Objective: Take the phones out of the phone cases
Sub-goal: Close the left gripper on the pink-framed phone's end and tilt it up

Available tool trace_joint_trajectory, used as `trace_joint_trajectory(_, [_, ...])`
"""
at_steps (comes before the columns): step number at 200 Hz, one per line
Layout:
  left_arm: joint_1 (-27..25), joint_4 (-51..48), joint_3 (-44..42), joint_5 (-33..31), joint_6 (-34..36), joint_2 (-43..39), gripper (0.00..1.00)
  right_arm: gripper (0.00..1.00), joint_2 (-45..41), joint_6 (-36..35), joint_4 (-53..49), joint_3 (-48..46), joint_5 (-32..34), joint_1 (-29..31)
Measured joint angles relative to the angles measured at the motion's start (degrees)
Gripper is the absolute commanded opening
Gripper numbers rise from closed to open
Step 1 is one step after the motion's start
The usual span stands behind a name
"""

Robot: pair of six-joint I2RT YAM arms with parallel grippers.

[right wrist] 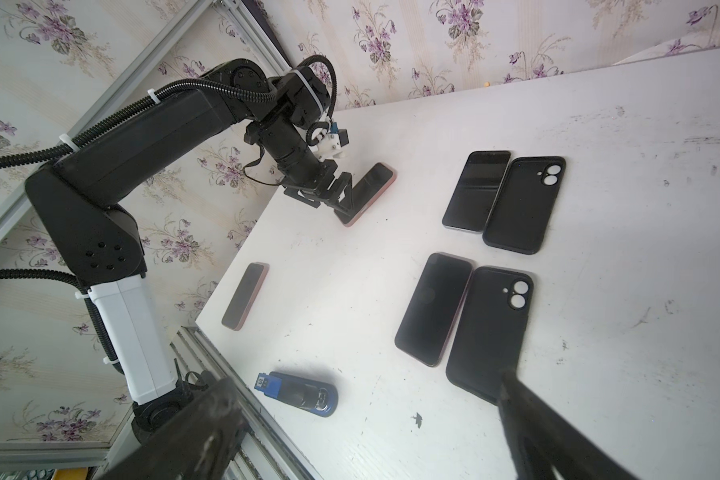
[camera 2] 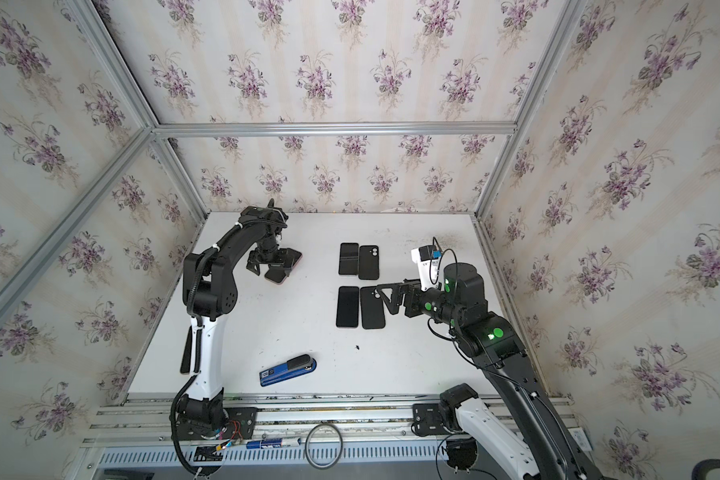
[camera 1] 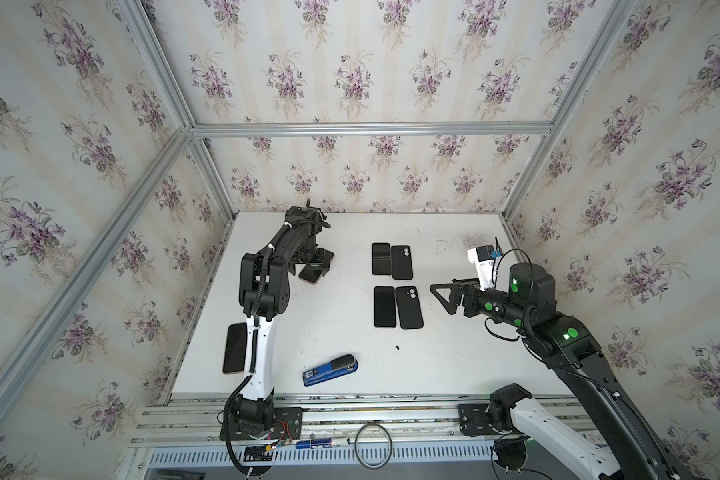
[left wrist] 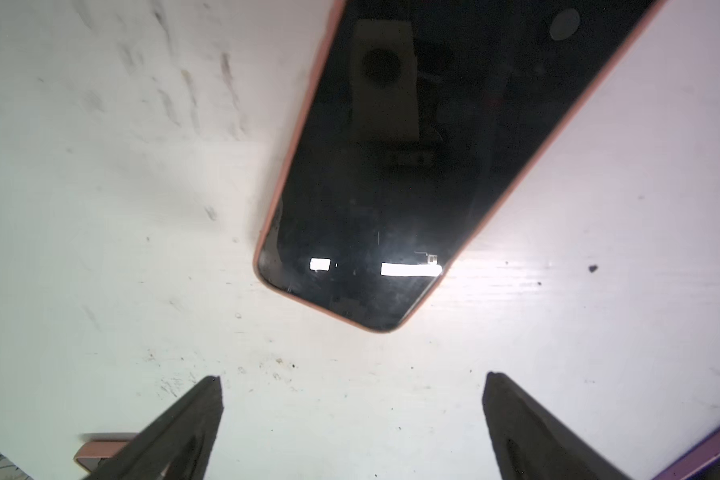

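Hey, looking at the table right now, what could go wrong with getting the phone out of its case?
The pink-rimmed phone lies flat and glossy; the open left gripper may push it along rather than grip it. A second phone sits at the left edge of the table under the left arm, so a swing might knock it off. The open right gripper hovers high up, well clear of the black cases.

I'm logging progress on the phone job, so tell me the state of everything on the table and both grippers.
left gripper: open, empty.
right gripper: open, empty.
phone by left gripper: flat, screen dark, ungripped.
phone at left table edge: flat, screen dark.
far phone: out of its case.
far black case: empty.
near phone: out of its case.
near black case: empty.
stapler: closed.
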Motion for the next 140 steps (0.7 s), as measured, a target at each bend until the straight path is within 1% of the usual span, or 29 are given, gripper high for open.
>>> trace_joint_trajectory(17, [0.55, 0.42, 2.27, 1.05, -0.76, 0.9, 1.0, 1.0, 0.5, 0.37, 0.31, -0.02, -0.24, 0.0])
trace_joint_trajectory(53, [1.29, 3.72, 6.16, 10.99, -3.52, 1.36, 1.0, 1.0, 0.72, 0.92, 0.31, -0.02, -0.39, 0.0])
trace_joint_trajectory(81, [2.03, 5.77, 10.58, 18.18, -6.12, 4.63, 1.0, 1.0, 0.42, 1.09, 0.31, -0.02, -0.48, 0.0])
trace_joint_trajectory(103, [3.78, 6.45, 11.45, 19.78, -8.39, 6.71, 1.0, 1.0, 0.35, 1.31, 0.31, -0.02, -0.48, 0.0])
trace_joint_trajectory(140, [5.49, 7.13, 11.54, 19.54, -11.13, 7.37, 1.0, 1.0, 0.87, 1.92, 0.74, -0.46, -0.48, 0.0])
